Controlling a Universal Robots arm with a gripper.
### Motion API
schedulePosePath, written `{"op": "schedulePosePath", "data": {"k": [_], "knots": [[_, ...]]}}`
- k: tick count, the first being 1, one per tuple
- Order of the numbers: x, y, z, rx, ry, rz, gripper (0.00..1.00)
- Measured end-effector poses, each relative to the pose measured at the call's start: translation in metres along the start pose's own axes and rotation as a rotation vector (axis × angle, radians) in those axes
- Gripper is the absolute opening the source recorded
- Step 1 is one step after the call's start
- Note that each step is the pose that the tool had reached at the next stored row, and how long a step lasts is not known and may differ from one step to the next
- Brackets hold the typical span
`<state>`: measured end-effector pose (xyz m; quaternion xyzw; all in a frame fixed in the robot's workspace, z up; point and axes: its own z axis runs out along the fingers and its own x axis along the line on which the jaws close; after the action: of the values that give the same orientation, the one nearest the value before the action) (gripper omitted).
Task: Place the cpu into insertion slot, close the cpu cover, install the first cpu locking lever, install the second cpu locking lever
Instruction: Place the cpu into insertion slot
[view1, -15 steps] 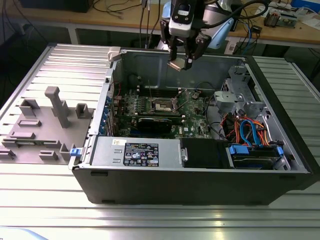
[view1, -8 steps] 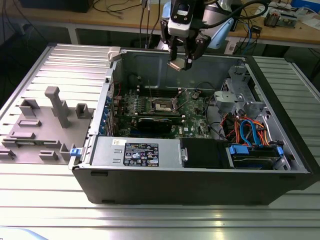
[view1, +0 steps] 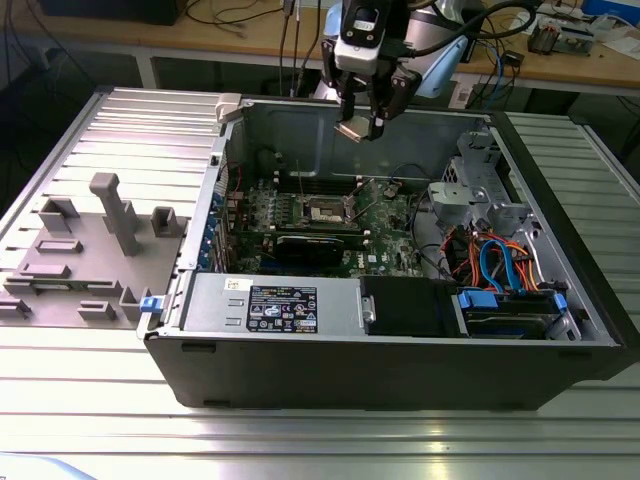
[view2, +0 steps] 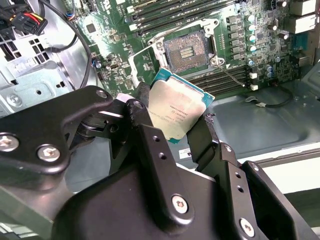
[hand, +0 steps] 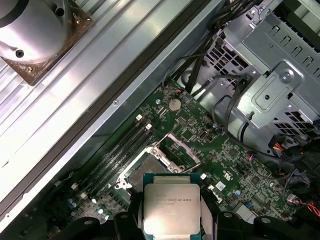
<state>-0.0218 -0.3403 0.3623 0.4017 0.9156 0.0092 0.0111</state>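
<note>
Silvery-tan metal faces outward on the chip (view2: 175, 107), which is pinched by its edges between the two black fingers (view2: 155, 150) of the tool (view1: 367, 122); the tool is clenched on it. The chip hangs in the air over the open computer case (view1: 400, 380), apart from the board. Below it, the square socket (view2: 186, 50) lies uncovered on the green board (view2: 270, 70), its contacts showing. Orange and blue cables (view1: 490, 265) crowd the case toward the exterior view's right. The case rests on a ribbed metal bench (view1: 100, 400), with a grey moulded tray (view1: 90, 260) at the exterior view's left.
</note>
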Motion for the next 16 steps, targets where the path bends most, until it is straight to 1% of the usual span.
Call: {"op": "schedulePosePath", "data": {"k": [4,8,12,14,16], "knots": [[0.0000,0.0000,0.0002,0.0005,-0.0009,0.037,0.54],[0.0000,0.0000,0.0005,0.0013,-0.0024,0.095,0.54],[0.0000,0.0000,0.0007,0.0018,-0.0036,0.138,0.54],[0.0000,0.0000,0.0007,0.0020,-0.0038,0.148,0.54],[0.0000,0.0000,0.0007,0.0020,-0.0038,0.148,0.54]]}}
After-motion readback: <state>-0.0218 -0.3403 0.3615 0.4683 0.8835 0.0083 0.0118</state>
